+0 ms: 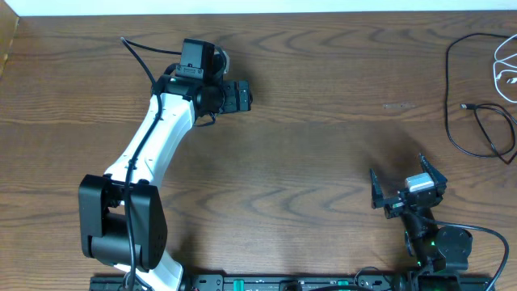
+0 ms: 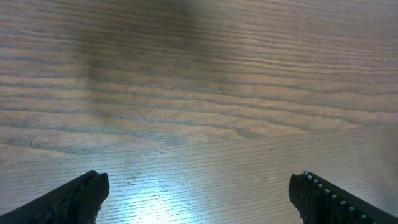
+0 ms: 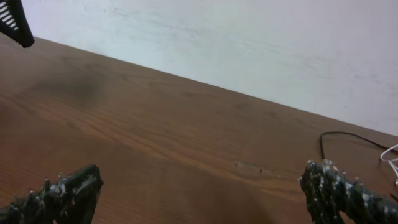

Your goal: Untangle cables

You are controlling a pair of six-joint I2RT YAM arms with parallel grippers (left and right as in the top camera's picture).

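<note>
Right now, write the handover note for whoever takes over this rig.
Left pincer: open, empty, over the bare brown wooden table.
Right pincer: open, empty, short of the cables.
Thin black cable and thin white cable: at the table's right edge, partly out of frame; neither pincer touches them.
Done: nothing visible.
Left: reach them, probably with the right arm, and separate them.
</note>
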